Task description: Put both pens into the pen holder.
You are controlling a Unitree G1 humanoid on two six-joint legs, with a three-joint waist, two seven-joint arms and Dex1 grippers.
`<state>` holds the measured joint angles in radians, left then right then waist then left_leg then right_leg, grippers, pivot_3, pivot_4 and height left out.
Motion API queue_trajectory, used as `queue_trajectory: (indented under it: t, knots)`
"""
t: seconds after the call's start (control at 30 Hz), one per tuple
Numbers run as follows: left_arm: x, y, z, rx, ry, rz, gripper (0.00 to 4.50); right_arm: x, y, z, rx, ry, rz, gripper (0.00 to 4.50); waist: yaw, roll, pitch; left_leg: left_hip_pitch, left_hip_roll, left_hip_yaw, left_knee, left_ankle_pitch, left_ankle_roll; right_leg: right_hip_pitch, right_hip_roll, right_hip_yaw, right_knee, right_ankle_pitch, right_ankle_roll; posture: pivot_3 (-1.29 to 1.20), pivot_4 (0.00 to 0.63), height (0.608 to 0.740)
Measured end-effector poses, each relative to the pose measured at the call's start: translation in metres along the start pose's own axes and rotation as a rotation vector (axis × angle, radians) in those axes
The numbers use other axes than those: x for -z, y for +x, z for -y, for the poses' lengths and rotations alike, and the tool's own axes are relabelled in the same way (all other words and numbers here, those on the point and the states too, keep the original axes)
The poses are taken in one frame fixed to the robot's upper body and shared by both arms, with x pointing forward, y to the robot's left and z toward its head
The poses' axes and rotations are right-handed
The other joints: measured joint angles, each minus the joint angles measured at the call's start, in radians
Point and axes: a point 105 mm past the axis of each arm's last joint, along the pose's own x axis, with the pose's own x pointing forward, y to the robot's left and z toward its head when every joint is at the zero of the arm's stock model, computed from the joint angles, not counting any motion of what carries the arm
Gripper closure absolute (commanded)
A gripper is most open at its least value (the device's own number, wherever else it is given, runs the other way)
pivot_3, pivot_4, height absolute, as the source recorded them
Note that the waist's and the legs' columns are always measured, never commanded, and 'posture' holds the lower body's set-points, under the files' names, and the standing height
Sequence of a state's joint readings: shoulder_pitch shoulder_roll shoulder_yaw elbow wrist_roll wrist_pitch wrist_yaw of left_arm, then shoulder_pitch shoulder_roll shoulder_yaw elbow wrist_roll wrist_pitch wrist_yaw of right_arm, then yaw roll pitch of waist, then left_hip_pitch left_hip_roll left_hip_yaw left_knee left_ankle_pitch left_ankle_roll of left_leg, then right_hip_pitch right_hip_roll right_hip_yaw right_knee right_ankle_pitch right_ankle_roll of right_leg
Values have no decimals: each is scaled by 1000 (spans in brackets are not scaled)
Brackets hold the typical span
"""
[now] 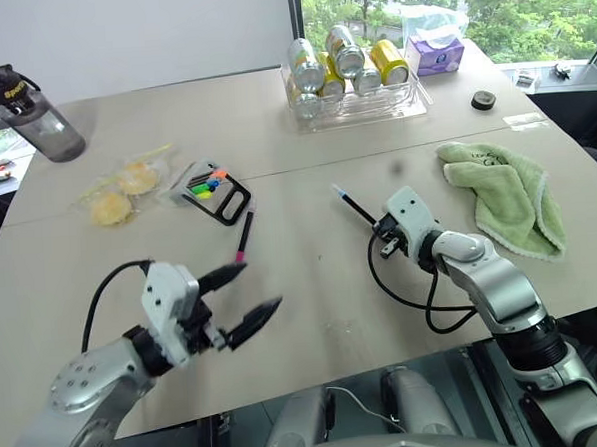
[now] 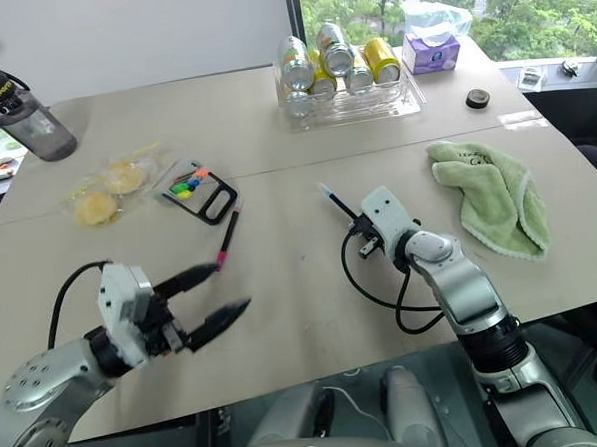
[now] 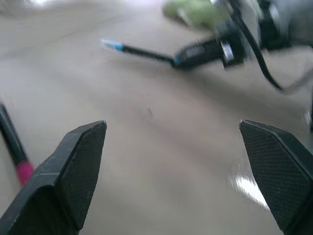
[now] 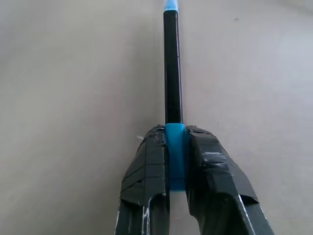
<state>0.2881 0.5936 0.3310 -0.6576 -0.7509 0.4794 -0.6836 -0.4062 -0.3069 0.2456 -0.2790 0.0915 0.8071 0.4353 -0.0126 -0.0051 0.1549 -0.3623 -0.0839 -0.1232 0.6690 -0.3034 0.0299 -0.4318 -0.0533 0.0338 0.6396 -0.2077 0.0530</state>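
The pen with light blue ends (image 1: pixel 356 205) is clamped at one end in my right gripper (image 4: pixel 174 137), which is shut on it at mid-table. Its free tip points toward the table's far left. The pen with pink ends (image 1: pixel 244 234) lies on the table just in front of the pen holder (image 1: pixel 215 191), a small grey-and-black holder with a black loop frame and colourful marker tips. My left gripper (image 1: pixel 263 284) hovers open near the front edge, a short way in front of the pink pen, with nothing between its fingers (image 3: pixel 78 166).
A clear tray of cans (image 1: pixel 412 95) stands at the back, with a purple tissue pack (image 1: pixel 435 48) beside it. A green cloth (image 1: pixel 507 198) lies to the right, a bag of yellow snacks (image 1: pixel 121 185) and a water bottle (image 1: pixel 32 115) to the left.
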Motion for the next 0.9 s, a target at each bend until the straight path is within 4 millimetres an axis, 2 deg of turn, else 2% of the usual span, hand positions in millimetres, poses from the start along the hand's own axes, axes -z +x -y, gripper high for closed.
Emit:
queue_trajectory:
  t: [0.1, 0.17, 0.3, 0.57, 0.6, 0.63, 0.67, 0.77, 0.87, 0.9]
  knots:
    - [-28, 24, -18, -97, -169, 251, 0, -28, -7, -18, -122, 6, 182, 4473, 1, -1, 0, 0, 0, -1, 0, 0, 0, 0, 0, -1, 0, 0, 0, 0, 150, 739]
    - [-38, 36, -25, -125, -284, 340, 0, -42, -12, -36, -223, -27, 290, 4473, -1, -2, -1, 0, 0, -1, 1, 0, 0, 0, 0, -1, 1, 0, 0, 0, 150, 739]
    - [-50, 58, -26, -112, -502, 451, 0, -50, -18, -48, -298, -110, 378, 4473, -1, -2, -1, 0, -1, 0, 2, 0, 0, 0, 0, 1, 1, 0, 0, 0, 150, 739]
    - [-54, 71, -21, -66, -634, 482, 0, -55, -21, -56, -339, -183, 442, 4473, 0, -2, -1, 0, -1, 0, 2, 1, -1, 0, 1, 1, 1, 0, 0, 0, 150, 739]
    - [-55, 72, -19, -53, -639, 480, 542, -56, -22, -57, -350, -189, 447, 4500, 1, -2, -1, 0, -1, 0, 2, 1, -1, 0, 1, 1, 1, 0, 0, 0, 150, 739]
    - [-55, 73, -18, -46, -641, 478, 828, -55, -22, -57, -355, -191, 446, 4500, 1, -2, -1, 0, -1, 0, 2, 1, -1, 0, 1, 1, 1, 0, 0, 0, 150, 739]
    - [-55, 74, -17, -39, -644, 477, 1318, -55, -23, -57, -359, -192, 444, 4500, 1, -2, -1, 0, -1, 0, 2, 1, -1, 0, 1, 1, 1, 0, 0, 0, 150, 739]
    - [-57, 74, -16, -26, -642, 472, 2939, -55, -24, -58, -374, -200, 451, 4500, 0, -2, -1, 0, 0, 0, 2, 1, -1, 0, 1, 1, 1, 0, 0, 0, 150, 739]
    - [-55, 74, -17, -29, -637, 457, 4186, -57, -25, -58, -378, -202, 461, 4500, 0, -2, -1, 0, 0, 0, 2, 1, -1, 0, 1, 2, 1, 0, 0, 0, 150, 739]
    - [-55, 74, -16, -19, -640, 457, 4496, -56, -25, -58, -379, -201, 457, 4012, 1, -2, -1, 0, -1, 0, 2, 1, -1, 0, 1, 2, 1, 0, 0, 0, 150, 739]
